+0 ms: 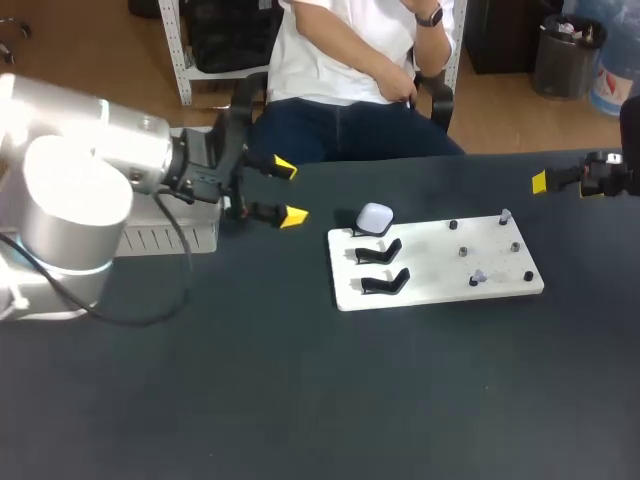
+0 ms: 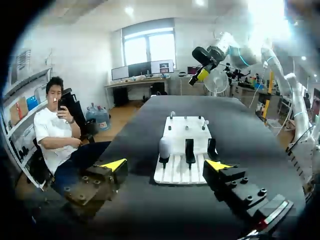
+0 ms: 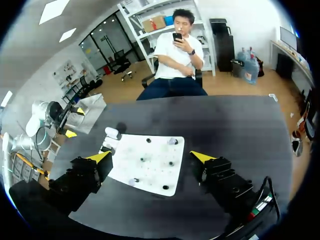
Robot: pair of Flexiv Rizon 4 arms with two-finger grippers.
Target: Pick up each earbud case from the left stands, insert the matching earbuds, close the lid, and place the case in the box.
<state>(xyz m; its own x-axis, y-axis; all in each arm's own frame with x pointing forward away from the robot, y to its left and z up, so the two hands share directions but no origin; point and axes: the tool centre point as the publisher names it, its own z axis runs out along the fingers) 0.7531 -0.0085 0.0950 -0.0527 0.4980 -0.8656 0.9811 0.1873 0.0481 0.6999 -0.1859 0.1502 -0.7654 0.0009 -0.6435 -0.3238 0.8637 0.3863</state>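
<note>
Dark table (image 1: pixel 200 380); white case (image 1: pixel 375 217) upright

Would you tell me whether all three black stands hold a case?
No, a single case sits at the far end, while the middle stand and near stand are bare.

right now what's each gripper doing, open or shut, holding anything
Left yellow-tipped two-finger gripper: open, holding nothing.
Right yellow-tipped two-finger gripper: open, holding nothing.
</note>
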